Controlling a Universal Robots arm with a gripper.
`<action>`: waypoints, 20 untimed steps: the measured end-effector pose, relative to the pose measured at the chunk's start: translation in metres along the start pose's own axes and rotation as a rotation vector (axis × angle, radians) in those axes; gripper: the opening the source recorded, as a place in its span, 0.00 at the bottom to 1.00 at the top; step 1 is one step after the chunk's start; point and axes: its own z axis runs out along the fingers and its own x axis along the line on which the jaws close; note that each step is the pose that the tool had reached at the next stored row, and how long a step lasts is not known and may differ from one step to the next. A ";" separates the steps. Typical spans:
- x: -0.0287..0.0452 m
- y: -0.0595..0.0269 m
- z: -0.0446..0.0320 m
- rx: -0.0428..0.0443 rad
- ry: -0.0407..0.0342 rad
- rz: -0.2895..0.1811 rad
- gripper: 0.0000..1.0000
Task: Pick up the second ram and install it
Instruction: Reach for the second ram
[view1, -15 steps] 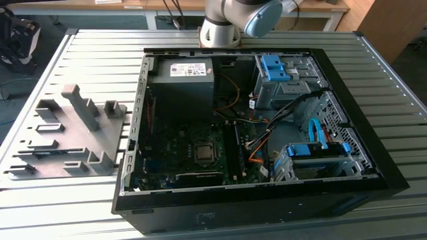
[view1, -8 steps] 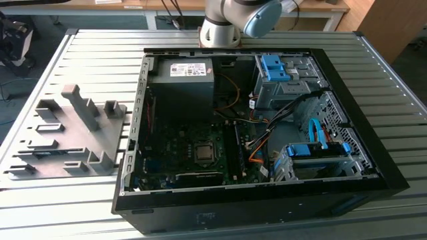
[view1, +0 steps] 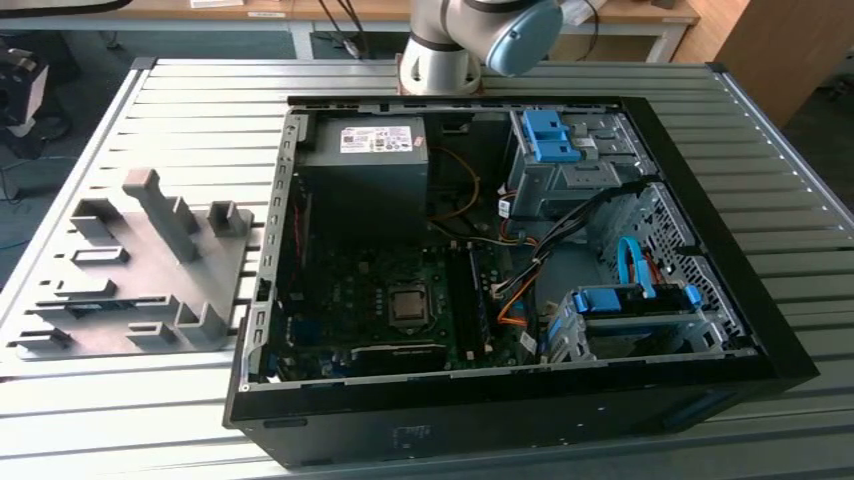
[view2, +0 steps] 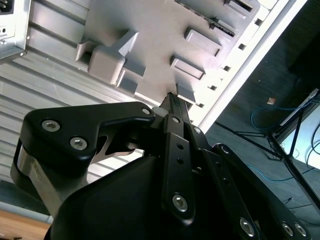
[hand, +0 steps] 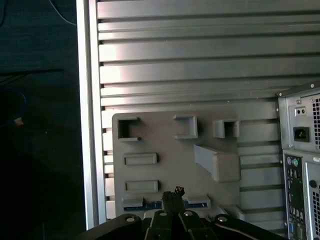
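Note:
My gripper (hand: 174, 192) hangs above the grey tray (hand: 165, 142), its black fingertips (view2: 170, 98) drawn together with nothing between them. Just past the tips in the first wrist view, a thin dark strip with bluish edges, the ram (hand: 197, 203), lies along one of the tray's edge slots, its middle hidden by the fingers. In the exterior view the tray (view1: 134, 295) sits at that view's left of the open computer case (view1: 781, 345). The motherboard (view1: 334, 290) lies inside the case, with its long memory slots (view1: 473, 290) beside the processor socket.
Tall grey uprights (view1: 167, 215) rise from the tray. The slatted metal table (hand: 200, 50) ends at an edge close beyond the tray (hand: 87, 125). Orange and black cables (view1: 514, 300) and blue drive cages (view1: 627, 300) crowd the case. The case's rear panel (hand: 300, 165) stands beside the tray.

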 end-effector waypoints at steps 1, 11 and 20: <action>0.0018 -0.0002 0.0007 0.0000 0.0000 0.000 0.10; 0.0113 -0.0034 0.0141 0.0007 0.0002 0.000 0.10; 0.0090 -0.0119 0.0205 0.0005 0.0001 0.000 0.10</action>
